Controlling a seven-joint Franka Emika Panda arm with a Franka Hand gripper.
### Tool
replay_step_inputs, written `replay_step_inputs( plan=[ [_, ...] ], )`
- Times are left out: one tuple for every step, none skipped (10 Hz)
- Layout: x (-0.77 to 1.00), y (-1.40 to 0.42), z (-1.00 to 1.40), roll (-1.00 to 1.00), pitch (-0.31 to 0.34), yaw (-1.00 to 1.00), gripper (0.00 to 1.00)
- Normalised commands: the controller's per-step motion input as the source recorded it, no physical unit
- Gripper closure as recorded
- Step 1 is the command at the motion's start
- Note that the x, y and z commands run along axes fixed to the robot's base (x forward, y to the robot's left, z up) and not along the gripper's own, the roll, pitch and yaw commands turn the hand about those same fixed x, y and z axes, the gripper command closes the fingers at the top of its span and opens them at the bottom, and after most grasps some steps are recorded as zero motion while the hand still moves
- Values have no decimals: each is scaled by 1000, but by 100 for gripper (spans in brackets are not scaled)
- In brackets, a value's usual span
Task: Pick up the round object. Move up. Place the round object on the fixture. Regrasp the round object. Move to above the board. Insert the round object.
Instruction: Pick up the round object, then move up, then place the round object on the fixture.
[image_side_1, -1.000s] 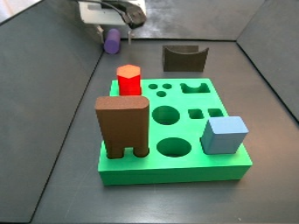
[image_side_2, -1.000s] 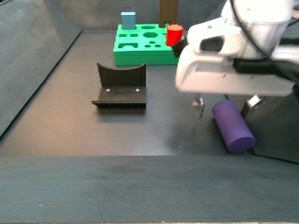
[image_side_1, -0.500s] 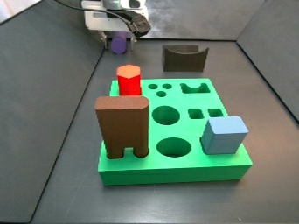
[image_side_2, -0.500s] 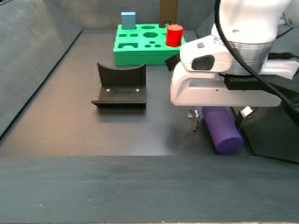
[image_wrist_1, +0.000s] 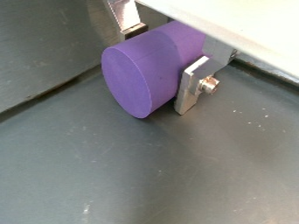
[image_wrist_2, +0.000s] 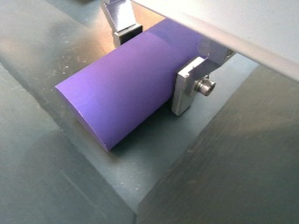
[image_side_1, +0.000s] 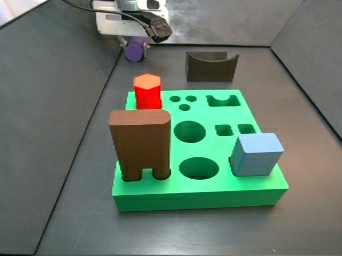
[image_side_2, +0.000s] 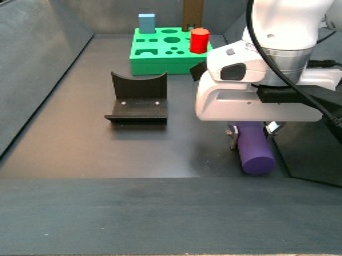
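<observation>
The round object (image_wrist_1: 149, 72), a smooth purple cylinder, lies level between my gripper's (image_wrist_1: 160, 63) two silver fingers, which press on its sides in both wrist views (image_wrist_2: 122, 87). In a side view the round object (image_side_2: 254, 149) lies on the dark floor under the white gripper body (image_side_2: 262, 98). Far back in a side view, its tip (image_side_1: 134, 48) pokes out below the gripper (image_side_1: 131, 22). The fixture (image_side_2: 136, 98), a dark brown block with a U notch, stands apart from the gripper. The green board (image_side_1: 198, 150) with shaped holes lies further off.
On the board stand a red hexagonal peg (image_side_1: 147, 91), a tall brown arch block (image_side_1: 139, 143) and a light blue cube (image_side_1: 257, 154). Dark tilted walls (image_side_2: 40, 70) enclose the floor on the sides.
The gripper has come down and closed on the purple cylinder over the last second. In the last half second there is hardly any movement.
</observation>
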Motion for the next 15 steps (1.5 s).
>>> replay_step_inputs(
  plan=[
    [0, 0, 0, 0, 0, 0, 100],
    [0, 0, 0, 0, 0, 0, 100],
    [0, 0, 0, 0, 0, 0, 100],
    [0, 0, 0, 0, 0, 0, 100],
    [0, 0, 0, 0, 0, 0, 100],
    [0, 0, 0, 0, 0, 0, 100],
    [0, 0, 0, 0, 0, 0, 100],
    [0, 0, 833, 0, 0, 0, 100],
    [32, 64, 841, 18, -15, 18, 100],
    [-6, 48, 740, 20, 16, 3, 100],
    [-19, 28, 630, 31, 29, -12, 100],
    [-26, 14, 511, 45, 39, -19, 100],
    [-25, 9, 347, 67, 53, -23, 100],
    [-30, 6, 226, 80, 63, -21, 100],
    [0, 0, 1000, 0, 0, 0, 100]
  ],
)
